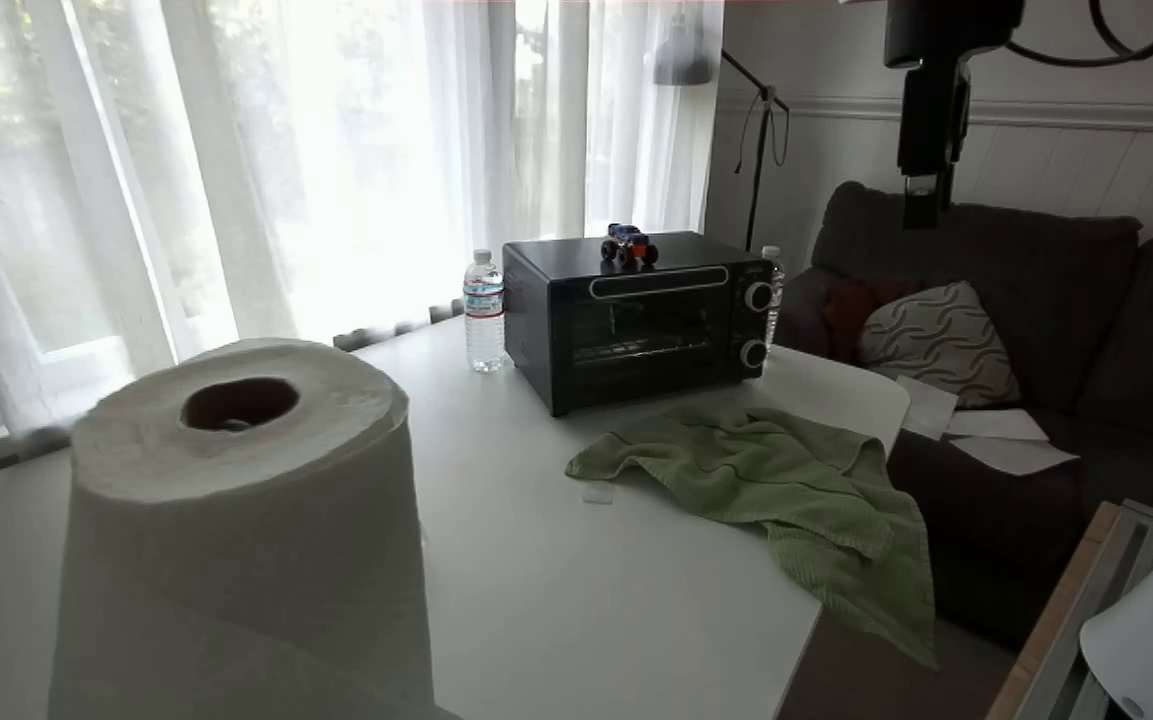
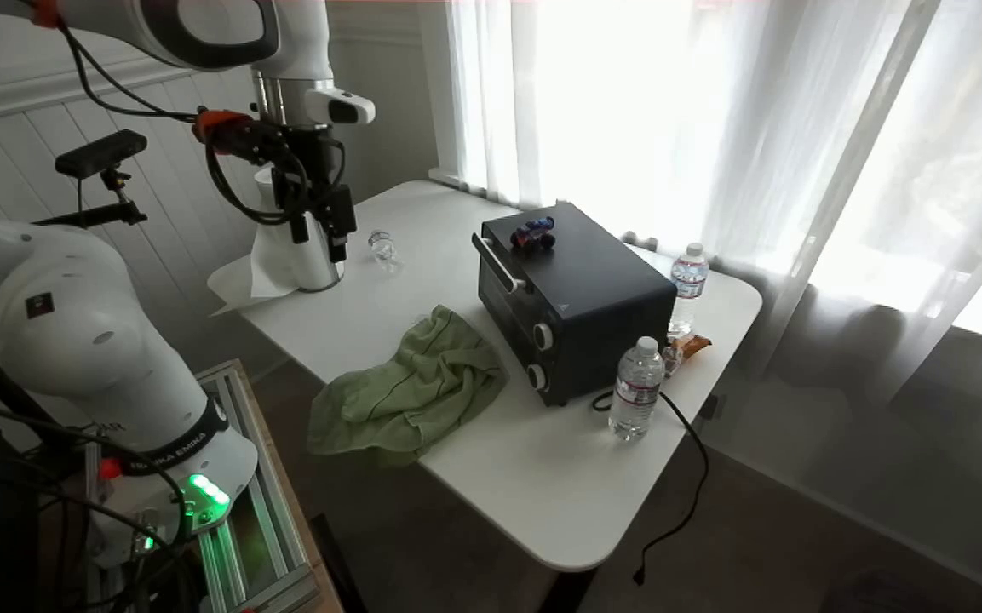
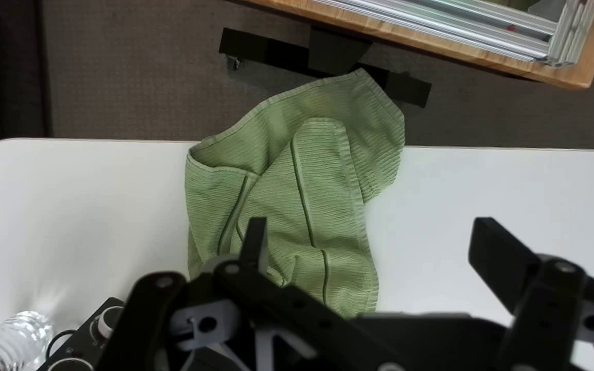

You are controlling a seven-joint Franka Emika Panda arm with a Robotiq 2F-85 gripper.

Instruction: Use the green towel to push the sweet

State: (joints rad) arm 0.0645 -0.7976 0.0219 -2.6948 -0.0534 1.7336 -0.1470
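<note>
The green towel (image 1: pixel 766 470) lies crumpled on the white table in front of the toaster oven, one end hanging over the edge; it also shows in an exterior view (image 2: pixel 414 383) and the wrist view (image 3: pixel 307 196). An orange-brown wrapped item (image 2: pixel 691 346), perhaps the sweet, lies behind the oven near two bottles. It does not show in the wrist view. My gripper (image 3: pixel 370 229) is open and empty, high above the table. It also shows in both exterior views (image 1: pixel 923 200) (image 2: pixel 318 241). In the wrist view its left finger overlaps the towel, apart from it.
The black toaster oven (image 1: pixel 636 315) carries a toy truck (image 1: pixel 628 245). Water bottles (image 1: pixel 484 315) (image 2: pixel 636 392) stand beside it. A paper towel roll (image 1: pixel 246 560) and a clear plastic item (image 2: pixel 381 247) are on the table (image 2: pixel 508 494). A power cord (image 2: pixel 695 494) hangs off the edge.
</note>
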